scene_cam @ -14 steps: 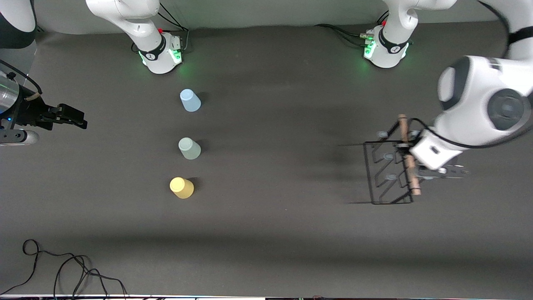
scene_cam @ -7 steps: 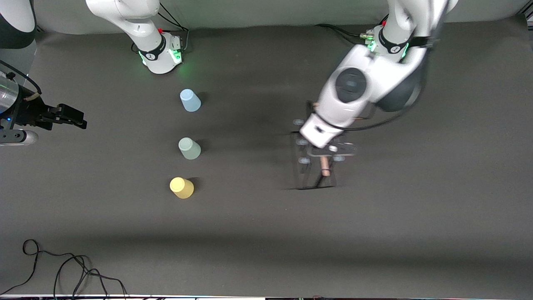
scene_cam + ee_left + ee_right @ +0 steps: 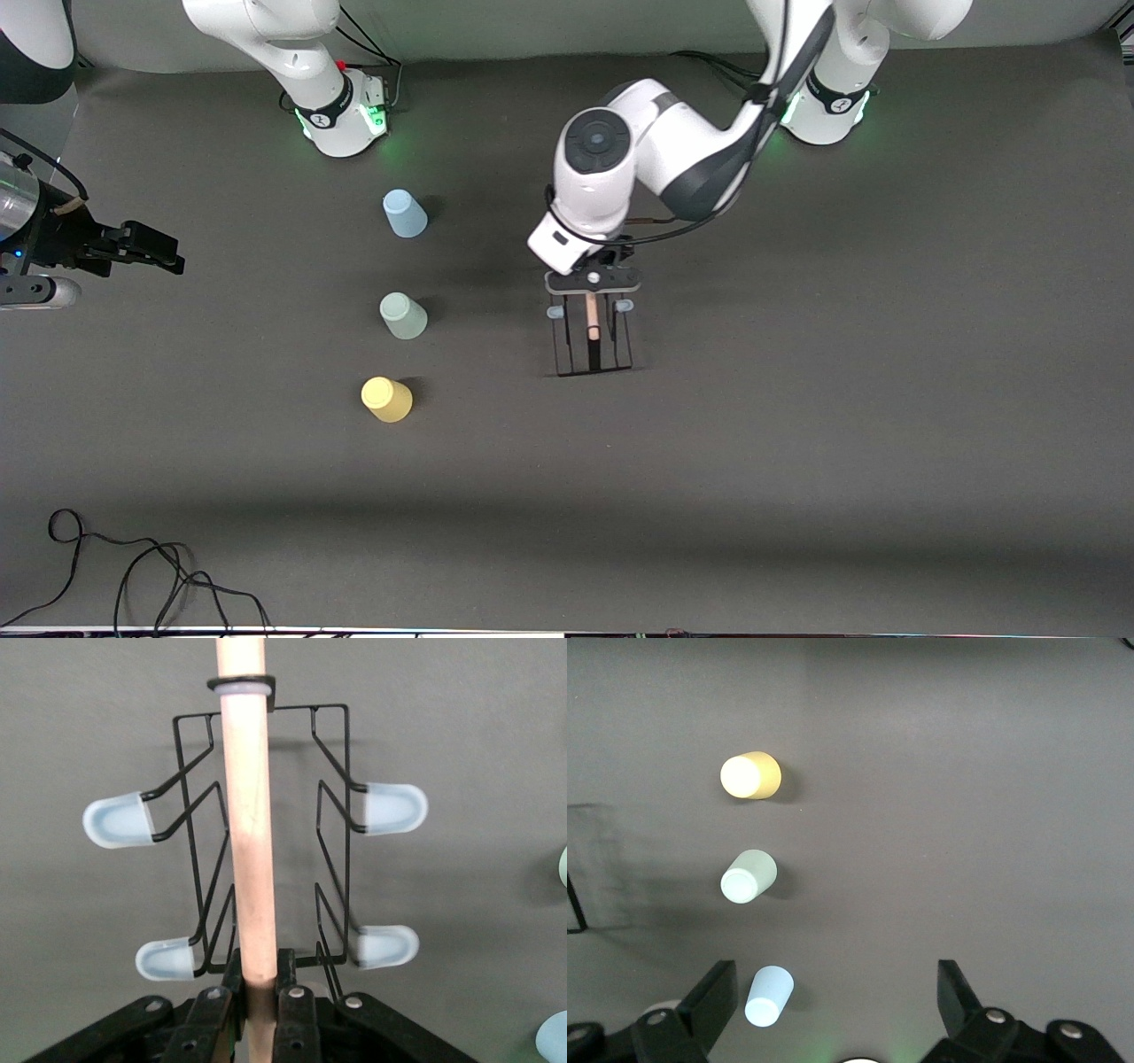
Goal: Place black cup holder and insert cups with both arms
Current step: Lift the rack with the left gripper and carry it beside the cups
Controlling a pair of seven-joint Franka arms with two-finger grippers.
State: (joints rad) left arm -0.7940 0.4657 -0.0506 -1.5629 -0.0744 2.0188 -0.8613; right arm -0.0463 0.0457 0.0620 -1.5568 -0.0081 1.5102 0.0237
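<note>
Now the left gripper's [image 3: 262, 992] fingers [image 3: 288, 997] clamp the black cup holder's [image 3: 266, 859] wooden handle [image 3: 248, 815].

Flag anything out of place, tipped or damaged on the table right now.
Nothing stands out. The blue cup, green cup and yellow cup stand in a row, undamaged; the left gripper holds the black cup holder squarely by its wooden handle.

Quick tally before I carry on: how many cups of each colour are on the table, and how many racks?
Blue cup: 1
Green cup: 1
Yellow cup: 1
Black rack, held by its wooden handle in the left hand: 1
Total: 4 things, 3 cups and 1 rack.
</note>
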